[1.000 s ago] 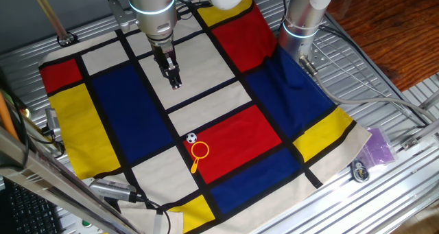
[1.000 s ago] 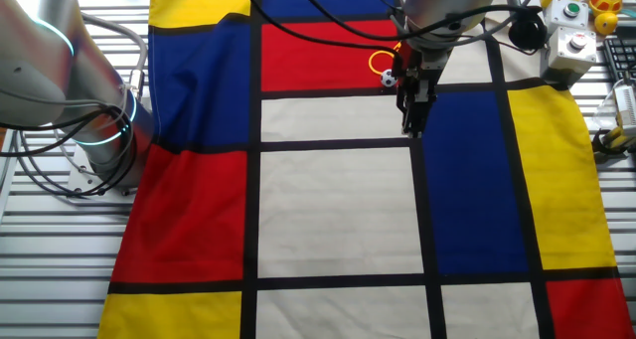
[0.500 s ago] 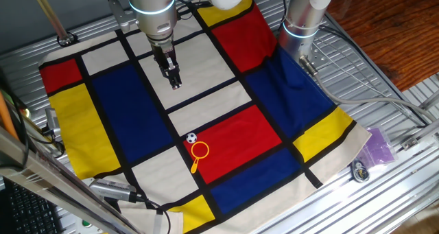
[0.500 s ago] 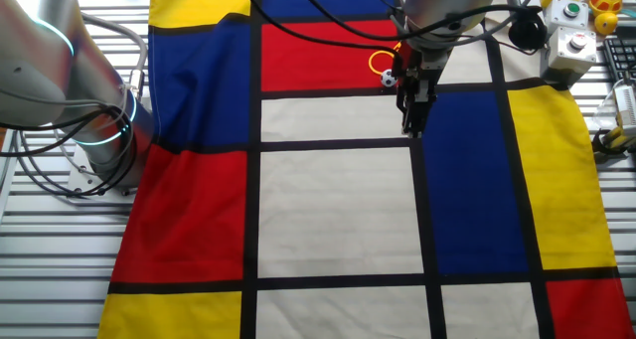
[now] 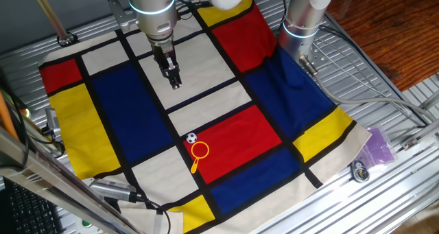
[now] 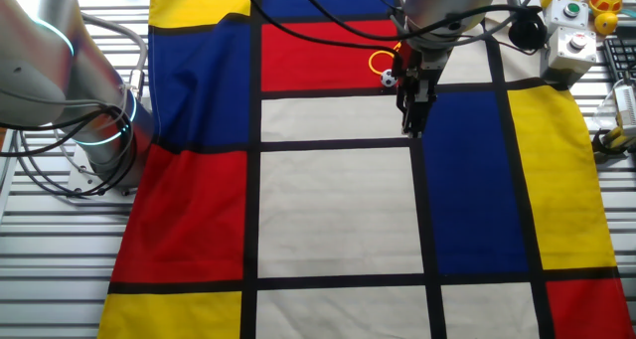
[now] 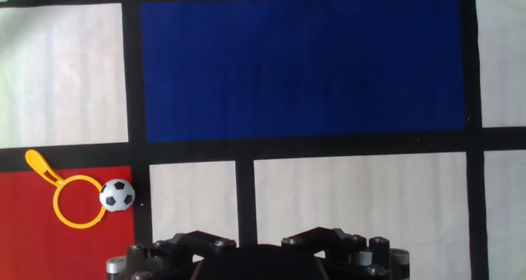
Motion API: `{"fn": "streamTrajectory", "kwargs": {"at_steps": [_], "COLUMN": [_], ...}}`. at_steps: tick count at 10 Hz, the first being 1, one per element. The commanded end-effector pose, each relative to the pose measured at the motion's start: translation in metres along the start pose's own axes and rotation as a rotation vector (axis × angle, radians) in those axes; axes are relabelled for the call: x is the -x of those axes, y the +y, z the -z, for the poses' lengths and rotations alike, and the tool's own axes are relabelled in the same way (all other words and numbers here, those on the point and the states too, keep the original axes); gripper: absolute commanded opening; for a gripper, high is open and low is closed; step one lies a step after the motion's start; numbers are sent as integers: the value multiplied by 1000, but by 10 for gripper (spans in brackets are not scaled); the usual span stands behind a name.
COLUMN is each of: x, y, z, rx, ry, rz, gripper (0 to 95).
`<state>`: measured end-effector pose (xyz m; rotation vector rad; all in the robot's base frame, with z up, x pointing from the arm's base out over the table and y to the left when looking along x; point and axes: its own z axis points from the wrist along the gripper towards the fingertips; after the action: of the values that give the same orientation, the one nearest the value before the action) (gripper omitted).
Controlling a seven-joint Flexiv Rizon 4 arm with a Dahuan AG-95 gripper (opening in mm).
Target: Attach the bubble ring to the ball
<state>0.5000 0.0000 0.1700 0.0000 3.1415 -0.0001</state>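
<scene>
- The gripper was seen hanging above a white panel of the checked cloth spread over the desk, well apart from both task items, so nothing was yet being handled.
- Nothing was held between the fingers; they were parted, though they looked pressed together in the fixed views.
- The bubble ring was found lying flat on a red panel, its handle pointing away from the ball.
- The ball rested touching the outside of the hoop's rim, not inside it, so the attachment was judged not yet made.
- An approach toward the ring's handle was judged the likely need, the thin hoop being awkward to pinch.
</scene>
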Motion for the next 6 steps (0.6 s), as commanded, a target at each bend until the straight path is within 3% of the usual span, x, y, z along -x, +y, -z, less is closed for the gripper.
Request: {"fn": "streamTrajectory", "kwargs": {"at_steps": [1,6], "x": [0,0], "y": [0,0], "z": [0,1], "rx": [48,30], "ry": [-16,-9], "rz": [555,557], "gripper": [0,0]}}
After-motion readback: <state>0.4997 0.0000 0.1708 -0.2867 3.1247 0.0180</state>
